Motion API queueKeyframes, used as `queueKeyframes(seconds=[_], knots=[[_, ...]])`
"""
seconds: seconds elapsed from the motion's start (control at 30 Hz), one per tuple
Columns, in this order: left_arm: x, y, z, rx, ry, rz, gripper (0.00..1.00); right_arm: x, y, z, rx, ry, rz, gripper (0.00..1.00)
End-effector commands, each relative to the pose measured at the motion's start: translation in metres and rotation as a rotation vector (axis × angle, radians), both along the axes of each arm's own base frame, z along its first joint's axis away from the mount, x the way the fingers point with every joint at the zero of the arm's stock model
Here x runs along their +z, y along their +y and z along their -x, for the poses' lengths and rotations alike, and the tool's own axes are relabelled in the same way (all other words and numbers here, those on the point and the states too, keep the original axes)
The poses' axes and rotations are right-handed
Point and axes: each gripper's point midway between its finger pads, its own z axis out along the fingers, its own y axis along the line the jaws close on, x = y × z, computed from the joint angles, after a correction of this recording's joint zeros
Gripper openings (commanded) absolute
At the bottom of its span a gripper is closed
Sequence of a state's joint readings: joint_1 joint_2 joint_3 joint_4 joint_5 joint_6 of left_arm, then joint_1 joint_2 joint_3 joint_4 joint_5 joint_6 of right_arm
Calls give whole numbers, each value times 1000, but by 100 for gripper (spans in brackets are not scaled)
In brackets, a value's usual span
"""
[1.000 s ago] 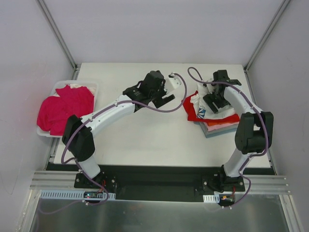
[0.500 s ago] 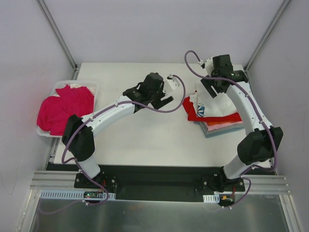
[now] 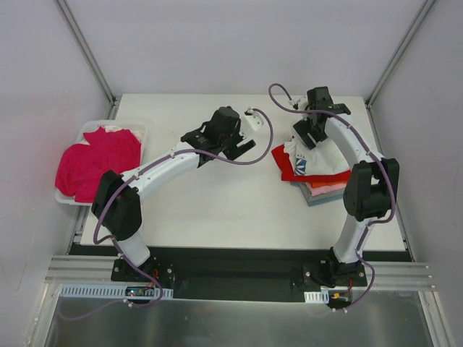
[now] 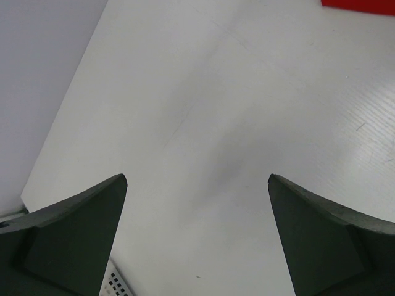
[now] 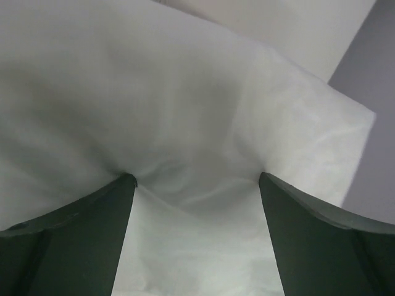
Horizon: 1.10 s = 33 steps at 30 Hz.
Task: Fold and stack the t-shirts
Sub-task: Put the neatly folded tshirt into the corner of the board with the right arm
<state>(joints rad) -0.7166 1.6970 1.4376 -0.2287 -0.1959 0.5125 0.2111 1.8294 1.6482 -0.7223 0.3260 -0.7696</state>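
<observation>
Position of the t-shirts: we find a folded stack (image 3: 329, 189) on the right side of the table (image 3: 217, 210), well apart from a white bin (image 3: 141, 129) at the left edge. The stack shows, from the top down, a white tee (image 3: 304, 155) with a blue print near its front edge, a red tee (image 3: 282, 160) whose cloth spreads out past the left side, an orange tee, a pink tee and a light-blue tee (image 3: 329, 196) touching the table. A magenta tee (image 3: 98, 163) lies unfolded and crumpled in the bin, hanging over its near and left rims.

Right gripper (image 3: 307, 134): we see it at the far end of the stack, directly on the white tee. In the right wrist view its jaws stand wide apart, and both fingertips (image 5: 92, 234) press into the white cloth, which puckers into small folds between them. The cloth is not pinched; we read the jaws as open and touching the tee.

Left gripper (image 3: 248, 134): we see it above the middle of the table, left of the stack and apart from it. In the left wrist view its jaws are spread fully, with only bare table surface between them. It holds nothing. A corner of the red tee shows at the upper right edge of that view.
</observation>
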Motion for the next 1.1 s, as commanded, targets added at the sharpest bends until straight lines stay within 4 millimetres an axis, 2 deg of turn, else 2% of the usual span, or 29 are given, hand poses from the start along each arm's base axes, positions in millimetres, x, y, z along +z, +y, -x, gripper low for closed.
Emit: queueKeyframes(seconds=[0.0, 0.07, 0.2, 0.3, 0.4, 0.43, 0.5, 0.53, 0.63, 0.67, 0.77, 0.9, 1.0, 1.07], knots=[[2, 13, -5, 46, -30, -4, 99, -45, 7, -6, -4, 88, -78, 86], [2, 18, -5, 54, -36, -16, 99, -63, 10, -2, 4, 140, -82, 86], [0, 31, -2, 70, -35, -32, 99, -79, 13, 9, 18, 210, -98, 86], [0, 34, 1, 72, -36, -36, 99, -81, 9, 16, 14, 242, -79, 85], [-1, 37, 2, 82, -37, -35, 99, -72, 5, 18, -5, 207, -73, 84], [1, 38, 2, 87, -39, -33, 99, -55, 5, 18, -11, 162, -81, 84], [6, 38, 2, 92, -47, -18, 99, -36, 7, 17, -26, 105, -100, 85], [9, 38, 2, 94, -50, -14, 99, -14, 8, 17, -29, 45, -116, 85], [21, 37, 1, 96, -71, 7, 99, 20, 11, 20, -34, -47, -133, 86], [23, 37, 0, 98, -75, 10, 99, 41, 11, 23, -33, -101, -140, 86], [30, 37, -1, 103, -89, 24, 99, 77, 13, 30, -31, -192, -135, 86], [32, 38, 1, 102, -87, 36, 99, 107, 16, 41, -13, -262, -121, 88], [29, 39, 2, 101, -84, 36, 99, 113, 17, 46, -13, -267, -110, 88], [29, 39, 2, 102, -85, 31, 99, 110, 10, 46, -26, -260, -70, 88]])
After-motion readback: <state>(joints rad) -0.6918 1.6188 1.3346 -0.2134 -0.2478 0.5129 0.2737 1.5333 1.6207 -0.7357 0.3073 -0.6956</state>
